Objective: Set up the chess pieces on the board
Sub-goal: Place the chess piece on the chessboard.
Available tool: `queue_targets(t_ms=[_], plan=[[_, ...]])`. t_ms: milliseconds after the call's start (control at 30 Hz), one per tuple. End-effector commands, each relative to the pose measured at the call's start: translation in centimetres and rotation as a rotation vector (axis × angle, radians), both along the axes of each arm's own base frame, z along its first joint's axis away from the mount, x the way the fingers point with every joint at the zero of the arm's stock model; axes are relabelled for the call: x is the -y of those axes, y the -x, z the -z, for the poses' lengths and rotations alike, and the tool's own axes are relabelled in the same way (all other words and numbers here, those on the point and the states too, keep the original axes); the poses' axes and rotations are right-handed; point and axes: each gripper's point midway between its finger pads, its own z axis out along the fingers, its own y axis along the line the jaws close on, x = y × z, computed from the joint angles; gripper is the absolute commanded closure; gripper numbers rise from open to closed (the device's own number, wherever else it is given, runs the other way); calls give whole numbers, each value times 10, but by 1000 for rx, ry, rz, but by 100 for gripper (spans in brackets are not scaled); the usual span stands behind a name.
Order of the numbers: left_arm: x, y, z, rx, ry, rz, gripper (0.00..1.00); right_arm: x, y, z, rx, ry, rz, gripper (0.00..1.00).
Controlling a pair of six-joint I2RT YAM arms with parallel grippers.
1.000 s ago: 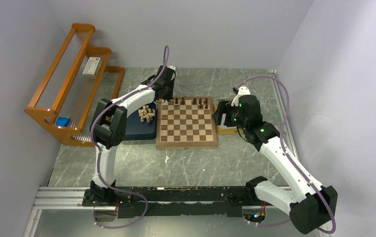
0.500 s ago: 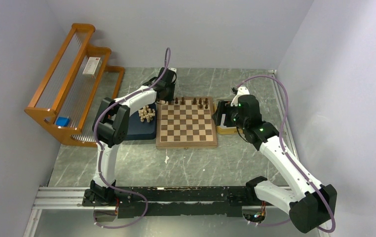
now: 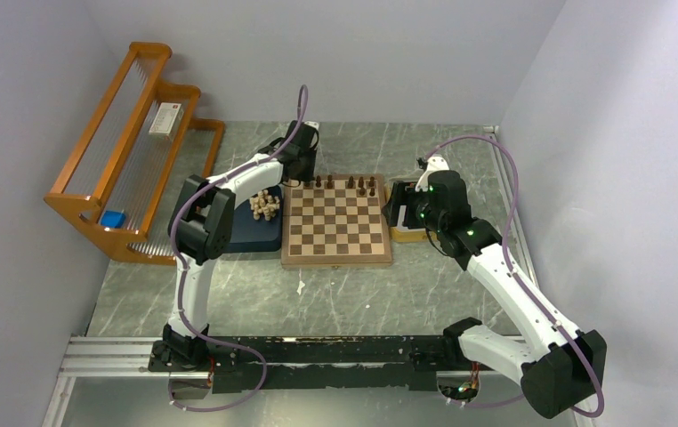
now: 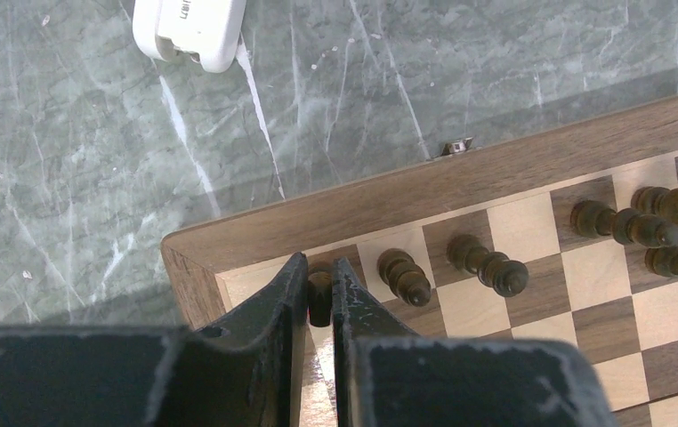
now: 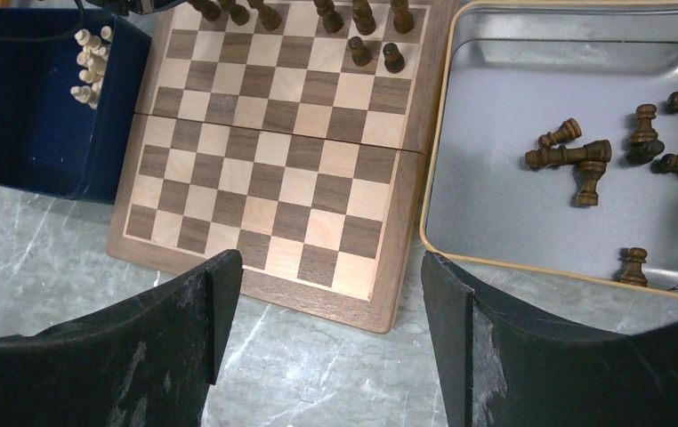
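the right gripper (image 5: 328,267) hangs wide open with nothing between its fingers, near the right edge of the board (image 5: 269,178); the board lies flat on the green marbled table (image 4: 68,160); just beside it on the right, a yellow-rimmed tray (image 5: 496,116) holds loose dark pieces (image 5: 576,158) — most on their sides, one or two upright; on the board's left a dark blue tray (image 5: 15,124) holds a huddle of cream pieces (image 5: 91,62); farther on, standing dark pieces (image 5: 358,18) line the board's far row, with two more a row nearer; at the far left corner the left gripper (image 4: 319,271) is closed on a single dark piece (image 4: 319,298), pinched between both fingers over the far-row square next to the empty corner one — whether its foot touches the wood i cannot tell; two of the standing ones are just beside it in the same row, apart from the fingers; beyond the board's rim a small white plastic thing (image 4: 190,27) lies on the table; well off to the left, a wooden rack (image 3: 131,133) stands by the wall
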Motion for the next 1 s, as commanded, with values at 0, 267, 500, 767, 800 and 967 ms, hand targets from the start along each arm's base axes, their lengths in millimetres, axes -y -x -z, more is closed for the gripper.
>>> queue_targets(t_ms=[0,267,500,767,800,967], plan=[[8,-7,-3,7,14,12,83,1,-3,-6,22,5,0,22],[7,-4,-1,-5,5,15,80,1,-3,-5,21,5,2,22],[6,-2,2,-32,-10,25,84,1,-2,-4,19,4,2,22],[7,0,3,-49,-15,36,83,0,-3,-2,12,3,3,22],[7,0,4,-50,-16,36,82,0,-2,-2,12,3,3,22],[7,0,4,-54,-17,37,79,0,-3,-1,12,3,3,22]])
